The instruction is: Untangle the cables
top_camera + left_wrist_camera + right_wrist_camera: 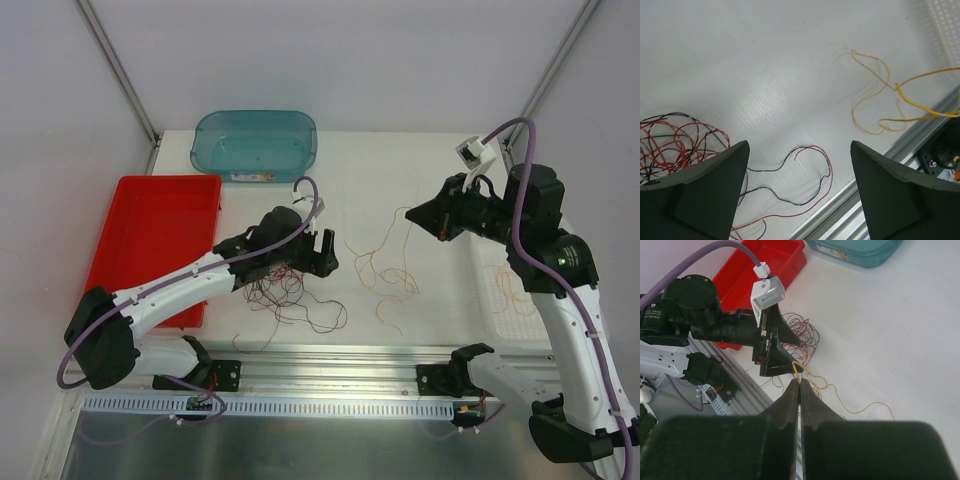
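From above: finds the red-and-black cables (292, 293) tangled near the front edge of the worktop (400, 160), left of centre, just beside the left claw (326, 258). Finds the yellow cable (385, 272) loose at centre, apart from the tangle. Leaves both grips unclear.

From the left wrist: shows that claw spread wide around nothing, with the tangle to one side and yellow loops to the other.

From the right wrist: shows the right claw (799, 384) pressed together, pinching the yellow cable at its tip.

From above: places a red tray (150, 240) along the left edge and a teal tub (255, 145) at the far edge.
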Action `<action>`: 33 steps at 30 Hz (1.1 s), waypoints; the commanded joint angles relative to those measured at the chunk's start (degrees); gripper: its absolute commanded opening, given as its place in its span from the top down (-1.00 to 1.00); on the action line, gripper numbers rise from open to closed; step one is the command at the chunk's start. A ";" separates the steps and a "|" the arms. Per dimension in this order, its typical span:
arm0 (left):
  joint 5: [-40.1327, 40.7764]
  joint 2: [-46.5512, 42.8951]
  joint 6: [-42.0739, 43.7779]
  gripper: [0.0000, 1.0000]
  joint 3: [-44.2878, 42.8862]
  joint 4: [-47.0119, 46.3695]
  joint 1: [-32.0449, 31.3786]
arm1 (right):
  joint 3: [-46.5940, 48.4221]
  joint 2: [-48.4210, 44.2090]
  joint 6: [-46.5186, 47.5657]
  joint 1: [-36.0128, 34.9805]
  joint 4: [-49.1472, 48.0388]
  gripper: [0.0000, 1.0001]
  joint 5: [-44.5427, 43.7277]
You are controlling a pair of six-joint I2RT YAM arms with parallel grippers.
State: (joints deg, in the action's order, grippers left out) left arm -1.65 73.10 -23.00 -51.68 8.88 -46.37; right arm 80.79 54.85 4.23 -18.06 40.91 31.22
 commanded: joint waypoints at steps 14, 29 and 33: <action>-2.04 2.57 -0.55 -0.52 -0.17 -14.60 -7.15 | 0.15 -0.80 -3.96 -3.38 -5.75 0.99 0.33; 1.39 -7.25 -4.84 -0.58 6.41 -14.25 -7.59 | -3.09 -1.15 -2.91 -5.14 -4.87 0.99 -8.63; 1.39 -11.21 -7.83 -0.64 8.26 -12.67 -8.03 | -4.24 -0.89 -3.00 -5.75 -5.40 0.99 -10.13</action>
State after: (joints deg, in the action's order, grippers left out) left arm -1.28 65.19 -27.22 -44.36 -3.38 -53.41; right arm 76.90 54.52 1.10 -23.16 37.93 23.38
